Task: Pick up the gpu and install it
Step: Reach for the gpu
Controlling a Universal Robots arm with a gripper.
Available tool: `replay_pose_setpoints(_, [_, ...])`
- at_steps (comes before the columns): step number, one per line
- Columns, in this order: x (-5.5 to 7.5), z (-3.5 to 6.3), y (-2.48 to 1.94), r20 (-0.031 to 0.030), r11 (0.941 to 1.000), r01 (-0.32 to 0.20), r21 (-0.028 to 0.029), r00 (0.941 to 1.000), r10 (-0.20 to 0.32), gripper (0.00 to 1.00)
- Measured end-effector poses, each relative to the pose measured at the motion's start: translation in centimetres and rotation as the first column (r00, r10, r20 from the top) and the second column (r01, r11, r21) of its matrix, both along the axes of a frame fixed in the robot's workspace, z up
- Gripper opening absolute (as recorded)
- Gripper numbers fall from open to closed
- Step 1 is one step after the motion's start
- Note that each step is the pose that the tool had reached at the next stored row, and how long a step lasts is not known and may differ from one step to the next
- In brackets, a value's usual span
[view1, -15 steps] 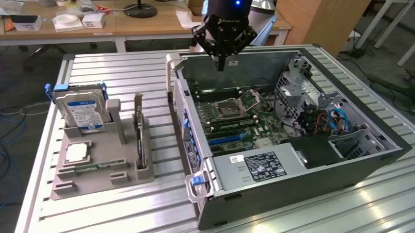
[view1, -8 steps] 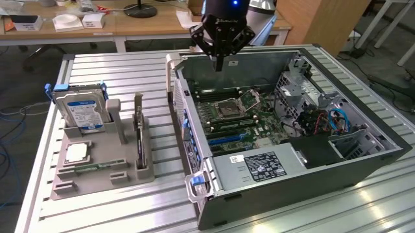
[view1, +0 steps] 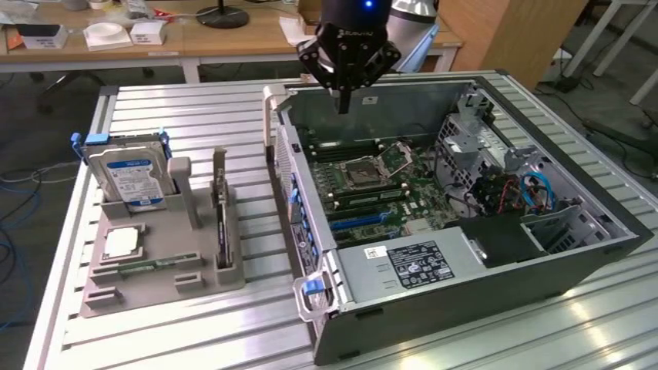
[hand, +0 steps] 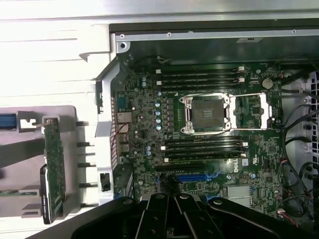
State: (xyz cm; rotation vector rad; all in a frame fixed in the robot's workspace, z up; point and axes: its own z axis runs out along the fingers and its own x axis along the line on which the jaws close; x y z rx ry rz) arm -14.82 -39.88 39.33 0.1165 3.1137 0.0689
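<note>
There is one thin green circuit-card gpu, one silver hard drive with a blue-white label, one grey plastic rack and one open black computer case. The single black gripper hangs over the case's far end, fingers pinched together, empty and touching nothing. The gpu stands on edge in the rack, its long axis alongside the case wall and its bracket seemingly at the far end.

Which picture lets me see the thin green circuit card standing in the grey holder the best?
The wrist view. There the thin green circuit card shows its green board and the black cooler block beside it. In the exterior view the card stands edge-on in the grey plastic holder, looking like a thin dark strip.
</note>
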Motion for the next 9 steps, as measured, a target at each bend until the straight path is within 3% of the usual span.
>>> replay_pose_setpoints(9, [-0.62,0.0,0.0,0.0,1.0,0.0,0.0,1.0,0.0,0.1])
